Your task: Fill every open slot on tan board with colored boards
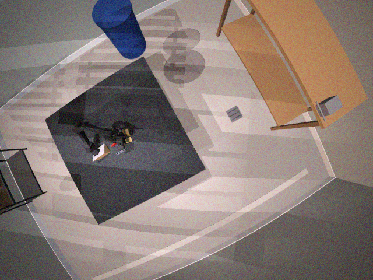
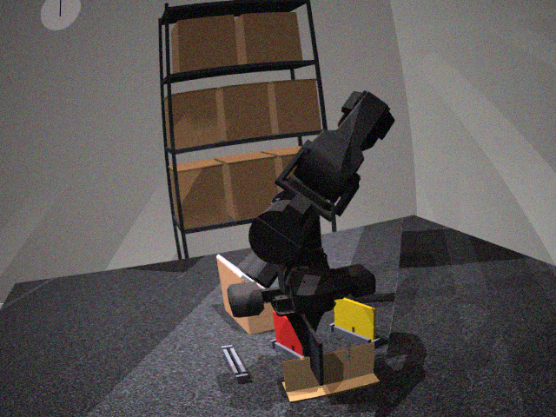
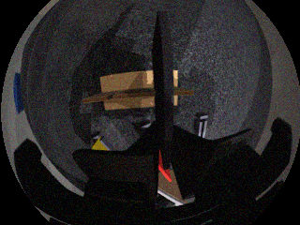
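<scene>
- Spreading under the arm, the dark mat (image 1: 135, 186) (image 2: 156, 372) (image 3: 225, 61) carries the boards and their holders.
- The desk (image 1: 319, 45) is well apart from the mat, on the right in the top view.
- The rack (image 2: 242, 69) (image 1: 34, 171), loaded with brown boxes, rises at the far side in the exterior view.
- The blue bin (image 1: 120, 32) (image 3: 18, 93) stands just beside a mat corner in the top view.
- The arm (image 2: 309, 242) (image 1: 99, 126) bends down over the work, its gripper (image 2: 309, 314) (image 3: 159, 124) pointing at the mat; the jaws are closed on the dark board.
- The box (image 2: 237, 305) (image 1: 105, 153) (image 3: 171, 185), tan with a white face, sits left of the arm in the exterior view.
- The tan board (image 2: 359, 359) (image 1: 127, 135) (image 3: 127, 84) stands nearest in that view, upright on its flat foot.
- The dark board (image 2: 316, 354) (image 3: 162, 70) is upright and crosswise at the tan board's middle-left; whether it is fully seated, I cannot tell.
- The yellow board (image 2: 354, 318) (image 3: 98, 144) stands in its holder, far right of the red one.
- The red board (image 2: 286, 334) (image 1: 113, 144) (image 3: 164, 171) stands in its holder behind the tan board, partly hidden.
- The bare holder (image 2: 236, 361) (image 1: 121, 151) (image 3: 202, 127) lies left of the tan board.
- The open slot (image 2: 347, 354) shows right of the dark board.
</scene>
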Controlling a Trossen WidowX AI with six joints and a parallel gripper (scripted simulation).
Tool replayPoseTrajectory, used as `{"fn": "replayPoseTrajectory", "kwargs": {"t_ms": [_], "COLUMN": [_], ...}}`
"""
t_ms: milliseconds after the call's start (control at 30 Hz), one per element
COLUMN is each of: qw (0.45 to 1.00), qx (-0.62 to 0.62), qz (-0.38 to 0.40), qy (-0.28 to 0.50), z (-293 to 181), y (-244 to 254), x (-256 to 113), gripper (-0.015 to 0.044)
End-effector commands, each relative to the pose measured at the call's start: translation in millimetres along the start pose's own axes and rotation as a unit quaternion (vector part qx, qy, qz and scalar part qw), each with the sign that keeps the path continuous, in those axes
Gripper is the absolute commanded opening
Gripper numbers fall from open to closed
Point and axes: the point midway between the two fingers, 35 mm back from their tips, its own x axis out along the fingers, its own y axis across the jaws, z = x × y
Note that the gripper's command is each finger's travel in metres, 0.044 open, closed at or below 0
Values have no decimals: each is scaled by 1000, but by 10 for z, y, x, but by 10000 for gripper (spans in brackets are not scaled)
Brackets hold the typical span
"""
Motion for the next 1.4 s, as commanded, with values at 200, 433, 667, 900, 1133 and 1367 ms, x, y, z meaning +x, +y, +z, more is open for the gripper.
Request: {"fn": "replayPoseTrajectory", "kwargs": {"t_ms": [200, 433, 667, 900, 1133, 1367], "qw": [1000, 1000, 1000, 1000, 1000, 1000], "qx": [4, 4, 4, 3, 1, 1], "qz": [2, 2, 3, 3, 1, 1], "qy": [0, 0, 0, 0, 1, 1], "z": [-5, -4, -4, -3, -3, -3], "y": [2, 3, 4, 5, 4, 4], "x": [79, 136, 196, 258, 250, 250], "gripper": [0, 0, 0, 0, 0, 131]}}
